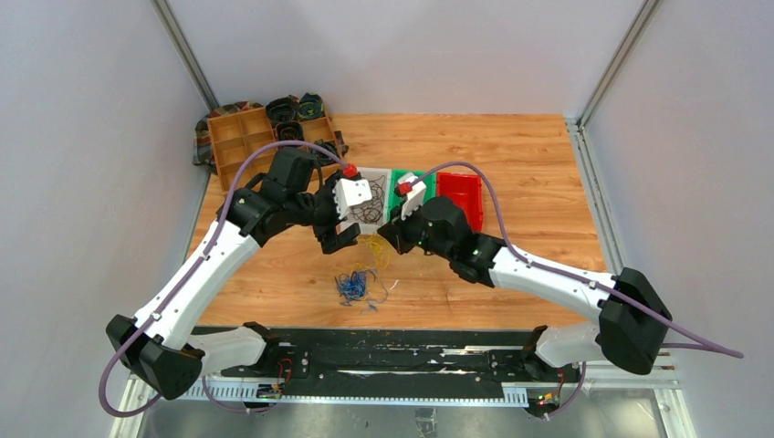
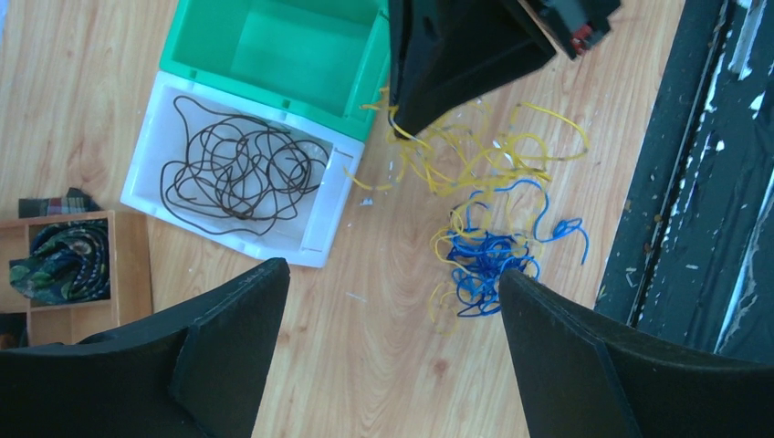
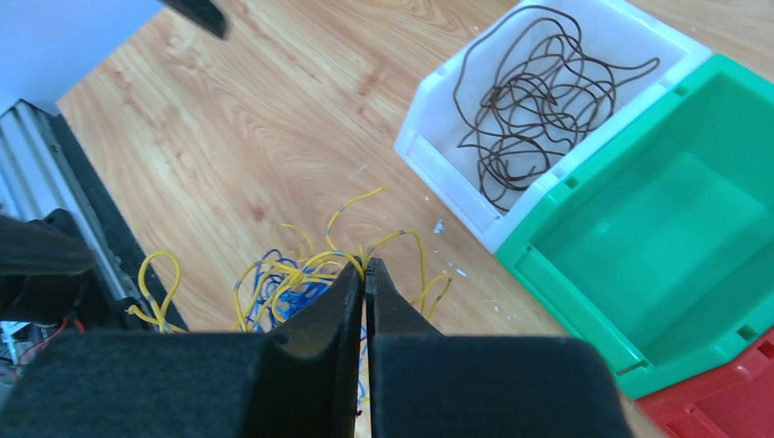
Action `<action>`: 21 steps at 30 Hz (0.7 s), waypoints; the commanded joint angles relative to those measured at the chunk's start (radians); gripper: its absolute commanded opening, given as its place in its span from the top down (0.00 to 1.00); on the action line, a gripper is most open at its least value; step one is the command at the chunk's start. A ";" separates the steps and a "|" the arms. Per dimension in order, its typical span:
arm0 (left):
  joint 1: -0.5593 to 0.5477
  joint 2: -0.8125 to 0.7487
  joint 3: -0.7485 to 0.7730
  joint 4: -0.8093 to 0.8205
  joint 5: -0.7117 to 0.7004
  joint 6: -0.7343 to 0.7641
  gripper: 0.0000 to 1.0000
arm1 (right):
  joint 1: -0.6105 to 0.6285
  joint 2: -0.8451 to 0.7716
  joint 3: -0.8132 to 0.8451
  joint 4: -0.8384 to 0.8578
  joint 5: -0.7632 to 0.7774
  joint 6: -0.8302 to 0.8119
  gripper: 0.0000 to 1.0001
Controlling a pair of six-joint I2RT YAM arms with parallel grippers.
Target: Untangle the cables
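Down at the middle of the tabletop (image 1: 511, 146), both arms lean in over the loose wires. From above, the right gripper (image 1: 388, 239) sits right on top of the yellow cables (image 1: 374, 251), but that view can't say whether it has them. The right wrist camera settles it: the right gripper (image 3: 365, 269) has its jaws pressed together, and yellow cables (image 3: 301, 265) spring out from the tip, pinched between them. The left wrist view backs that up from the other side, showing the right gripper (image 2: 406, 119) as a dark wedge with yellow cables (image 2: 475, 151) trailing from its point onto the wood. The left gripper (image 2: 392, 274) has its jaws spread wide and holds nothing, hanging over bare wood just beside the blue cables (image 2: 493, 255). From overhead the left gripper (image 1: 339, 242) is only a dark shape and its spread is hard to judge. The blue cables (image 1: 351, 287) lie nearer the arm bases than the yellow bunch, and the left wrist camera shows what the top view blurs: a few yellow strands thread through the blue knot, so the two colours are not fully apart. The black cables (image 3: 529, 100) lie in loose loops inside the white bin (image 3: 429, 137), and the green bin (image 3: 657, 237) touches it. Only the top and right wrist views catch the red bin (image 1: 459, 196) beyond the green one. At the far left corner stands a wooden tray (image 1: 233, 146) with dark bundles in some of its compartments.
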 commanded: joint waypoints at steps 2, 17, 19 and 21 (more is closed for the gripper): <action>0.007 0.009 0.033 0.068 0.066 -0.134 0.14 | 0.063 -0.050 -0.007 0.027 0.046 0.030 0.99; 0.007 -0.048 0.079 -0.207 0.321 0.051 0.30 | 0.134 -0.088 0.007 0.014 0.147 0.028 0.99; 0.007 -0.065 0.094 -0.210 0.307 0.109 0.29 | 0.134 -0.086 0.012 0.007 0.141 0.038 0.99; 0.006 -0.074 0.102 -0.209 0.292 0.188 0.29 | 0.134 -0.081 0.025 -0.011 0.123 0.052 1.00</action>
